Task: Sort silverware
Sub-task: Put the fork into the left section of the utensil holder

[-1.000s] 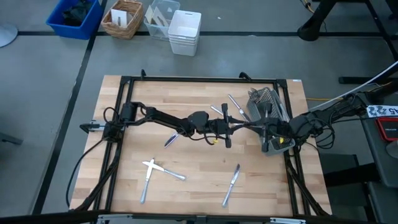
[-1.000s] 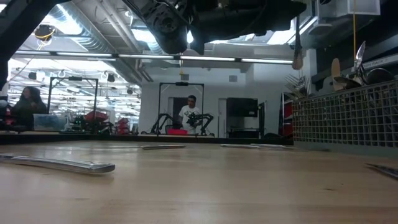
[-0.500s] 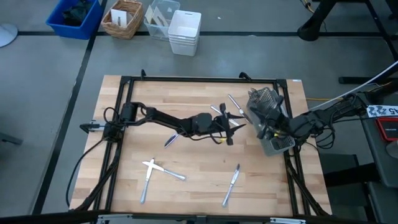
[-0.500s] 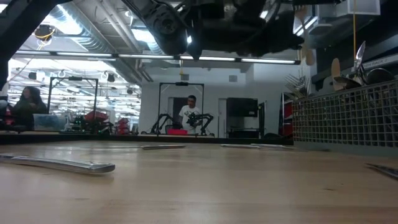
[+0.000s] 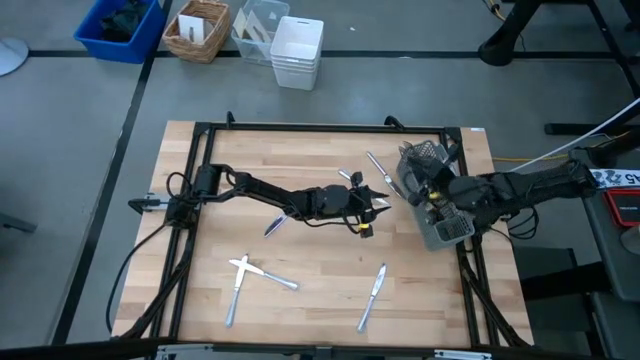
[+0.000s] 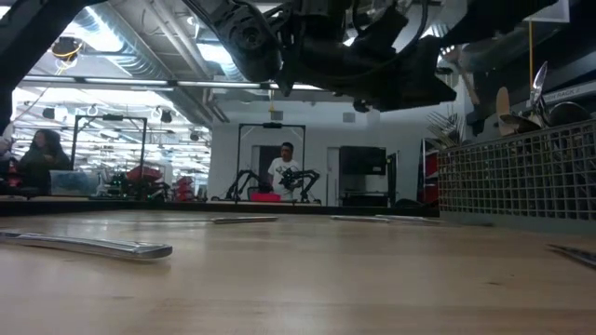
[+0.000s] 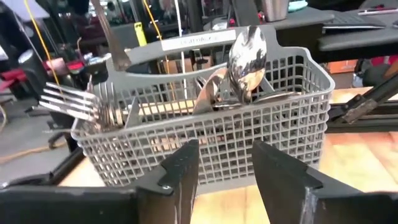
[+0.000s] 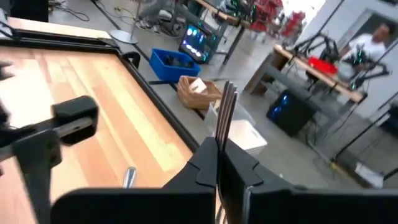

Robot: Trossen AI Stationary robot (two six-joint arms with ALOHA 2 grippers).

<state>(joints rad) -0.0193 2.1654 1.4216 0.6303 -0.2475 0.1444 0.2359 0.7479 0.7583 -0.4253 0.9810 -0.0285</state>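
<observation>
- Silverware [image 5: 374, 293] is slim, stiff polished metal, likely light but slippery on the wood; each piece looks best pinched across the narrow handle or neck, jaws square to its length
- Loose pieces lie well apart on the table [image 5: 320, 300]: a knife near the front edge, a crossed pair [image 5: 245, 270] at front left, a few more [image 5: 375, 165] just beside the caddy [image 5: 437, 232]
- Sorted pieces already stand in the mesh caddy at the table's right side; the left wrist view shows spoons [image 7: 245, 53] and forks [image 7: 68, 102] upright in separate compartments
- Left gripper [image 5: 372, 205] reaches from the left edge across the middle, arm stretched low and nearly level, pointing at the caddy; its fingers [image 7: 177, 177] stand spread with nothing between them
- Right gripper [image 5: 432, 192] is bent back over the caddy, its fingers pressed together on a thin fork [image 8: 225, 102] whose tines stick out past the tips
</observation>
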